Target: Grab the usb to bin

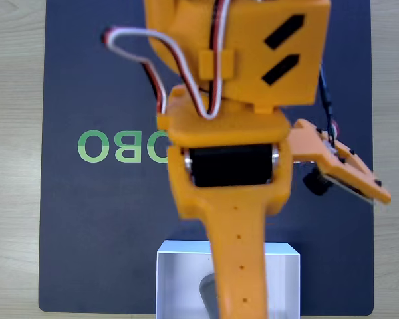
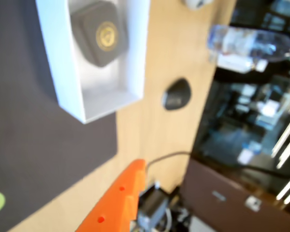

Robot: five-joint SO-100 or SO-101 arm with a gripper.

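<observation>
Resting already in the bin [image 2: 130, 58], upper left: usb [image 2: 99, 31]; end effector [image 2: 121, 203] state untellable; risking knocking the bin when retreating.

The usb [image 2: 99, 36] looks like matt dark grey plastic with a shiny gold emblem, lying in the bin [image 2: 63, 92], whose smooth white walls look like card. The mat [image 1: 86, 219] is a matt, finely textured dark cloth-like sheet on a pale wood-grain worktop [image 2: 169, 58]. The arm [image 1: 243, 266] is smooth, slightly glossy orange plastic; a clear plastic bottle [image 2: 251, 46] glints nearby.
</observation>
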